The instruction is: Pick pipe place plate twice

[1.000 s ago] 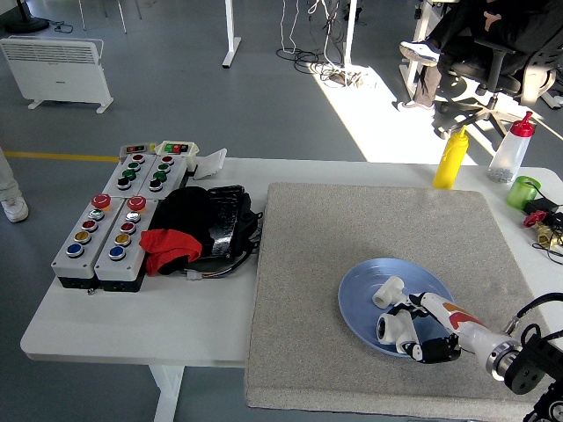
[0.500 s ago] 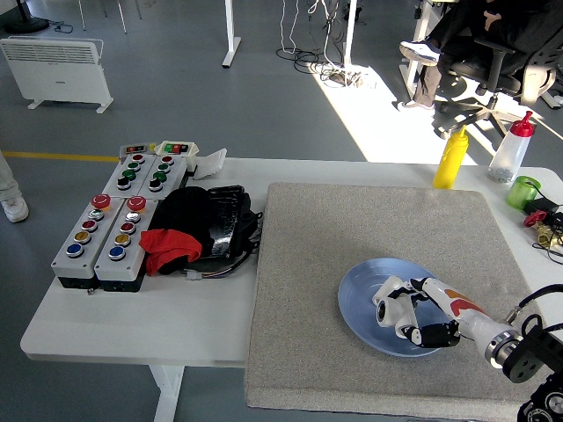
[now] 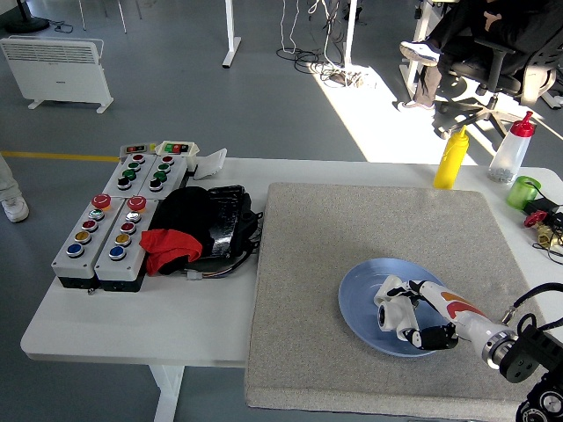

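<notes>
A blue plate [image 3: 359,301] lies on the grey mat [image 3: 334,237] at the front right. My right hand [image 3: 415,322] reaches in from the lower right corner and hovers low over the plate. Its fingers are curled on a short white pipe [image 3: 386,316] whose dark open end faces left. Another white pipe piece [image 3: 391,288] shows just beyond it on the plate, partly hidden by the held one. I cannot tell whether the two pipes touch. The left arm is out of view.
Button boxes [image 3: 106,230] and a black and red bundle [image 3: 198,229] sit at the left of the table. A yellow bottle [image 3: 451,158], a clear red-capped bottle [image 3: 511,149] and a green cup [image 3: 523,191] stand at the back right.
My right hand has carried the held pipe up and further onto the plate, close against the pipe lying there. Nothing else has moved.
</notes>
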